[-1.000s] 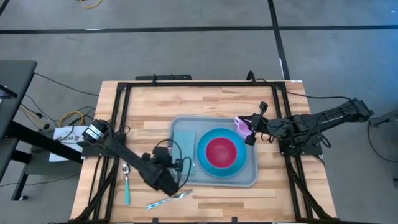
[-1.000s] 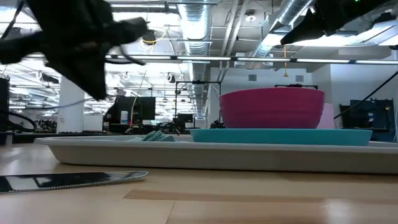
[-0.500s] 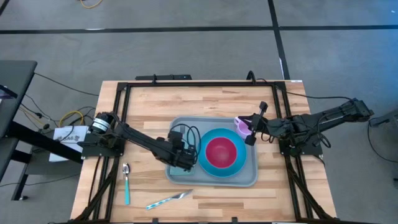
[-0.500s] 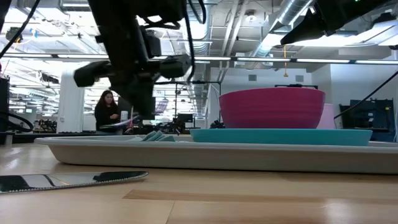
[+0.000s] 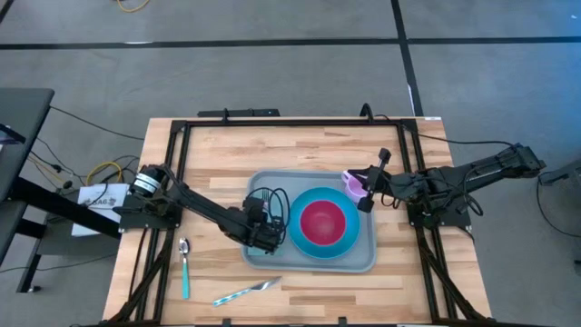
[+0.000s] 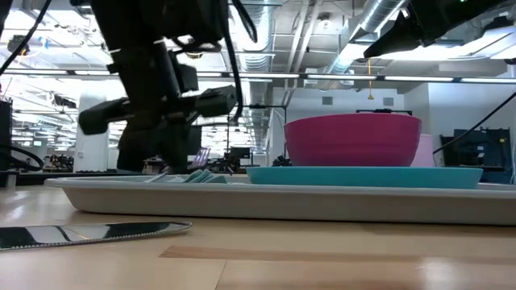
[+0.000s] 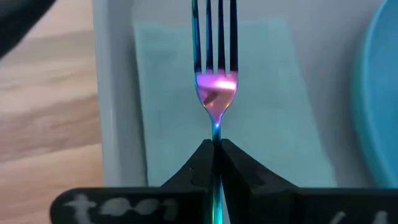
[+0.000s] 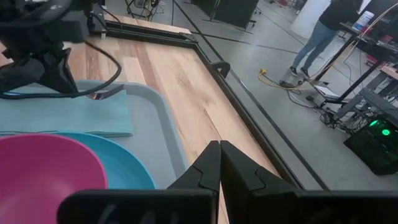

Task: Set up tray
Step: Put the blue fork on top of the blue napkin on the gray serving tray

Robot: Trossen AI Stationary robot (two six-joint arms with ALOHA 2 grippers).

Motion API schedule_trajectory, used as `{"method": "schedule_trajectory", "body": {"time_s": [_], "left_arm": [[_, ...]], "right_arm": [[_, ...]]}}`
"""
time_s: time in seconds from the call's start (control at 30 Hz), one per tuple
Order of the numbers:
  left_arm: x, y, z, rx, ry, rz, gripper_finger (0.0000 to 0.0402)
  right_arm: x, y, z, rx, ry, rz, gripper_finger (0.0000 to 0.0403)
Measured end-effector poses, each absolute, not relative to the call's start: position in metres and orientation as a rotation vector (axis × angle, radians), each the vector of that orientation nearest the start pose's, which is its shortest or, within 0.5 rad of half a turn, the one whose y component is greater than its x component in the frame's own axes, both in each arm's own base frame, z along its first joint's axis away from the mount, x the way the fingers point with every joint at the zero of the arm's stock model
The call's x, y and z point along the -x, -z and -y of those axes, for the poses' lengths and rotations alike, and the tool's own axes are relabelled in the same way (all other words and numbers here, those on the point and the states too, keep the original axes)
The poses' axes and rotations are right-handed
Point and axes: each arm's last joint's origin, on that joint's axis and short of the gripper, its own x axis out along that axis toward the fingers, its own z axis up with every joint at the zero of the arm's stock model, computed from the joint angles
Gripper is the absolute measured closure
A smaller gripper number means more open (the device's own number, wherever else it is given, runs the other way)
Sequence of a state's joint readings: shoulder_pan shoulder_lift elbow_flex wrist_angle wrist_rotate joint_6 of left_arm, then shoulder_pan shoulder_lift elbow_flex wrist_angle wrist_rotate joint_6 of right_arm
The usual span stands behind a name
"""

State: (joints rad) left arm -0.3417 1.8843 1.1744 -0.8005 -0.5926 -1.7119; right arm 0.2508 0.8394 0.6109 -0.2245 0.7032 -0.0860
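Now my left tool [image 7: 215,144] grips the fork [image 7: 215,68] over the napkin [image 7: 186,99] in the tray [image 5: 363,259]. Plate [image 5: 304,241] and bowl [image 5: 322,222] sit placed; knife [image 5: 247,291] and spoon [image 5: 184,268] wait on the tabletop [image 5: 209,154], right tool [image 8: 219,149] closed, empty.

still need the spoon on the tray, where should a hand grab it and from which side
Grip the small spoon with the teal handle across the middle of its handle, coming straight down from above. It lies flat on the bare wooden table, left of the grey-blue rectangular plastic tray, handle pointing toward the front edge, with open wood on both sides for the fingers.
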Motion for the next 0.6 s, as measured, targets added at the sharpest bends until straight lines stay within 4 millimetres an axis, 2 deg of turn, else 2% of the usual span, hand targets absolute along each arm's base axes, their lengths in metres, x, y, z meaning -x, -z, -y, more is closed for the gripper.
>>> {"method": "schedule_trajectory", "body": {"time_s": [0.23, 0.6], "left_arm": [[-0.3167, -0.1481, 0.0979, 0.718, -1.154, -0.700, 0.0388], [-0.3164, -0.1472, 0.0973, 0.742, -1.150, -0.749, 0.0375]], "right_arm": [[-0.1758, -0.2636, -0.0257, 0.293, 0.427, -0.425, 0.0403], [-0.1758, -0.2636, -0.0257, 0.293, 0.428, -0.425, 0.0403]]}}
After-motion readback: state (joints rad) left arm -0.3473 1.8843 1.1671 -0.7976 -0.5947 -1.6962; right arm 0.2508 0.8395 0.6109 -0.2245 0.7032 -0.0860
